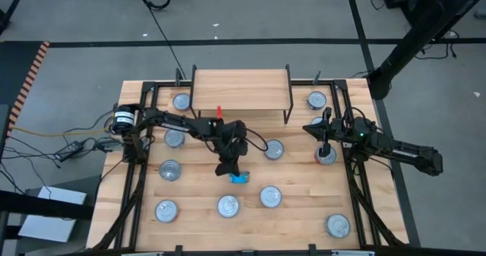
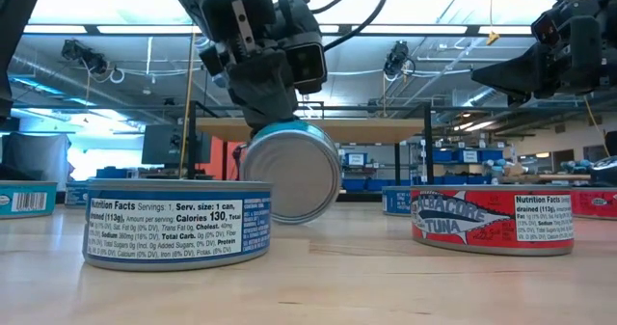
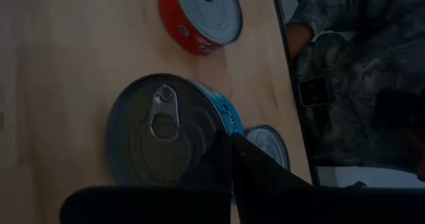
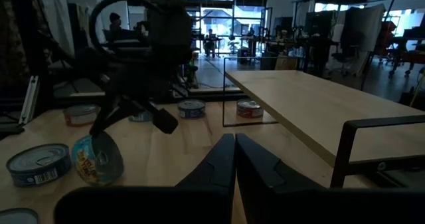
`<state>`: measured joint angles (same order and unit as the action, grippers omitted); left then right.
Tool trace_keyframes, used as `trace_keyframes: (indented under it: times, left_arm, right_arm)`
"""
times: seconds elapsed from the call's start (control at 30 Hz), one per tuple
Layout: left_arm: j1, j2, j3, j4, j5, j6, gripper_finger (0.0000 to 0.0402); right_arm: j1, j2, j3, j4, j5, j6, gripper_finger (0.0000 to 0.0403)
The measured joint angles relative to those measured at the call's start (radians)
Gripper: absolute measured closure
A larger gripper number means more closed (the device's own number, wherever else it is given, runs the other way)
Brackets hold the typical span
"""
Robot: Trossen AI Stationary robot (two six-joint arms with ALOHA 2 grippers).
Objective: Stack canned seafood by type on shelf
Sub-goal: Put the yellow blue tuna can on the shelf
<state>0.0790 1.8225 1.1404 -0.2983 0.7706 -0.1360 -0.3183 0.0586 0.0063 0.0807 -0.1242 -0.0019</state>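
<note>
Spanning slatted wood table (image 1: 304, 210) | tins scattered | workshop room behind

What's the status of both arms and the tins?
Left gripper shut just above teal tin, tilted on edge. Right gripper shut, empty, above the table. Shelf bare.

The plank top of the shelf (image 1: 240, 87) is left bare and reachable from above, while the table (image 1: 304, 210) in front is dotted with tins (image 1: 228, 206) set well apart, and the middle is occupied by the left pincer (image 1: 237, 174) just above a tilted teal tin (image 1: 240, 178).
</note>
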Motion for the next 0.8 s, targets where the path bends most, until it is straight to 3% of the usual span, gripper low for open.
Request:
trace_keyframes:
  times: [0.43, 0.8]
  left_arm:
    - [0.0, 0.002, 0.0, -0.014, -0.053, 0.022, 0.0351]
    - [-0.073, 0.002, 0.0, -0.051, -0.267, 0.249, 0.0366]
  right_arm:
    - [0.0, 0.0, 0.0, 0.0, 0.0, 0.0, 0.0378]
    - [0.0, 0.0, 0.0, 0.0, 0.0, 0.0, 0.0378]
